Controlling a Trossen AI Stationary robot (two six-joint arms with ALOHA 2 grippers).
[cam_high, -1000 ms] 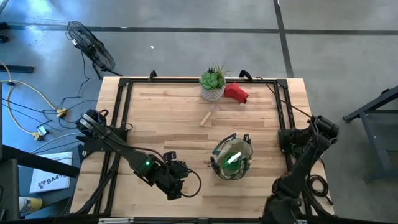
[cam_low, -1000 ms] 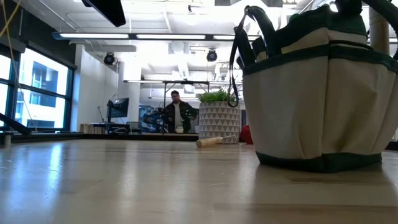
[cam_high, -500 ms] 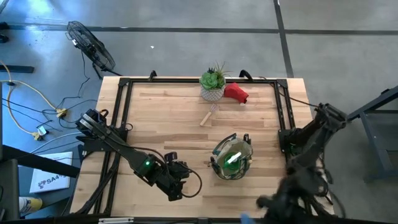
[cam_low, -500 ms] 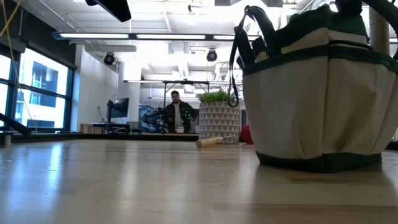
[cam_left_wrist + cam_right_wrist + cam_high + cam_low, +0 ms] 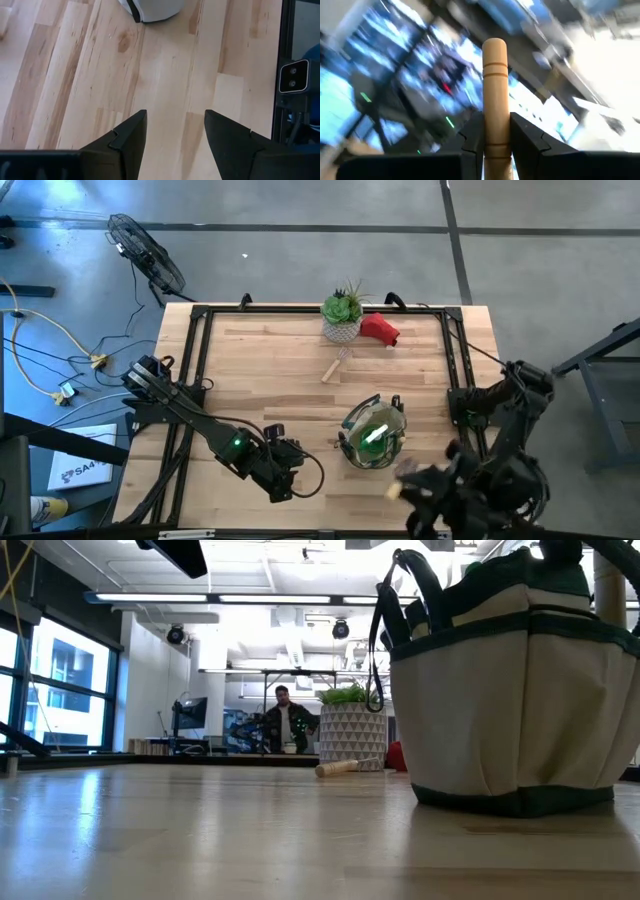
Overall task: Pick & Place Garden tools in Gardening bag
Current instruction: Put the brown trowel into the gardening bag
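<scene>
Right gripper (image 5: 492,131): fingers clamped on a pale turned wooden handle (image 5: 494,90), which stands up between them; the rest of that tool is hidden. In the high view this arm is blurred at the table's near right corner, just right of the bag.

Left gripper (image 5: 172,131): fingers parted, nothing between them, low over bare pale wooden tabletop (image 5: 280,370) at the near left.

Round tan canvas bag with dark green rim (image 5: 373,437): upright, near-centre right, tools inside.

Far side: green spiky plant in white pot (image 5: 343,315), red soft item (image 5: 380,329) just beside it, a wooden-handled tool (image 5: 337,364) lying near the pot.
</scene>
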